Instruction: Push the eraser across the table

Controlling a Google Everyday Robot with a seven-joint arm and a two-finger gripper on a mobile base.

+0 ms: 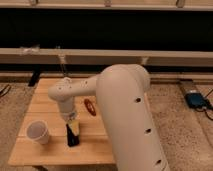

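**Claw on eraser, front-centre of bench**

Eraser [72, 138]: small dark block on the bench [50, 100], toward the near edge, roughly mid-width. It appears to stand on a narrow face rather than lie flat; cannot tell for certain.

Claw [73, 127]: directly at 12 o'clock of the eraser, moving level toward the near edge and touching or nearly touching the eraser. Whether the fingers are spread or pressed together cannot be told. A yellowish patch shows at the claw tip.

White cup [38, 132]: upright, at 9 o'clock of the eraser, near but apart.

Red oval [90, 107]: at 1 o'clock of the eraser, tilted, just beside the arm.

Arm [125, 115]: bulky white link fills the right foreground, covering the bench's right part.

Blue object [195, 100]: on the floor, 3 o'clock of the bench, well apart.
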